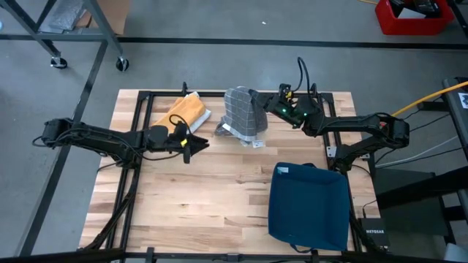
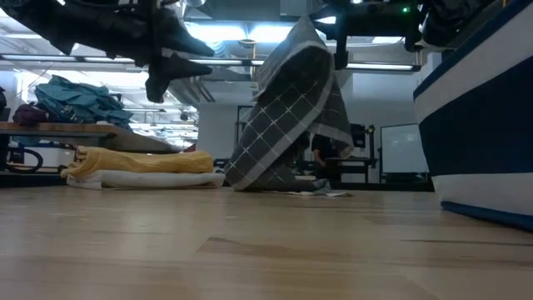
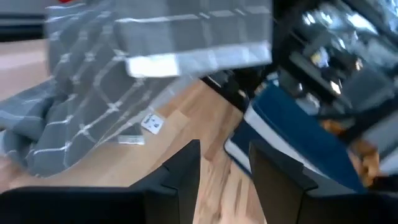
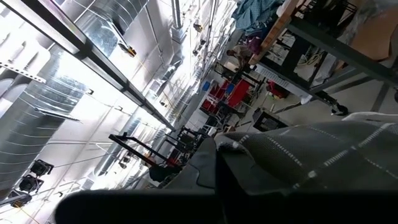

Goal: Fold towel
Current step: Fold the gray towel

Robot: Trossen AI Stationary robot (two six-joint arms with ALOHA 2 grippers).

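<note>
The right pincer [image 1: 272,101] is clamping the top edge of the grey towel with a white grid pattern [image 1: 244,113], holding it raised so that it is hanging down in folds with its lower edge resting on the light wooden desk [image 1: 219,197] near the far edge. The left pincer [image 1: 196,144] is hovering above the desk just beside the towel, its fingers [image 3: 183,177] standing apart and gripping nothing. A folded yellow and white cloth [image 1: 186,111] is lying behind the left pincer, and a dark blue bin [image 1: 309,204] is sitting near the desk's front right.
</note>
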